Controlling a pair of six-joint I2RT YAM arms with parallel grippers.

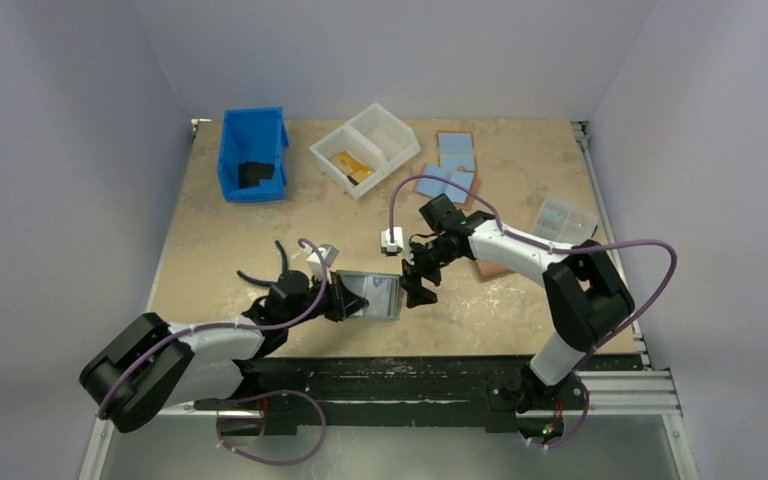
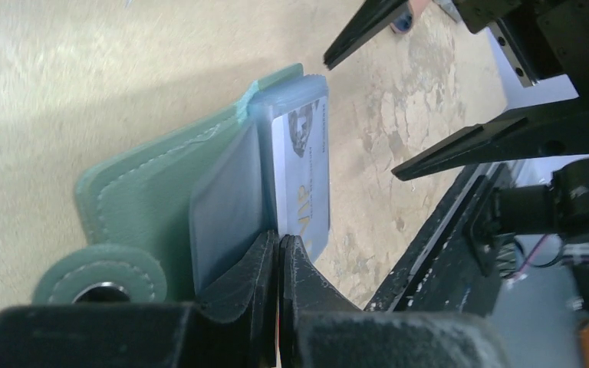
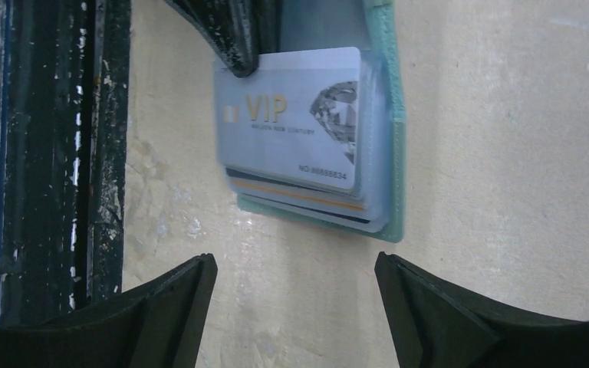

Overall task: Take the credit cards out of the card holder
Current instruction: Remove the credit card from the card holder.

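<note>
Gripping card holder: left end effector; right end effector gaping, empty, near credit cards.

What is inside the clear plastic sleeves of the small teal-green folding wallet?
A pale grey plastic VIP card lies on top. Under it only the edges of further cards show; their faces are covered.

Tan mottled table with pale worn blotches. Plain pale grey-lavender back wall, same on left wall and right wall. Black rail along the table's near edge, silver rail down its right edge. Even diffuse light, soft shadows.
</note>
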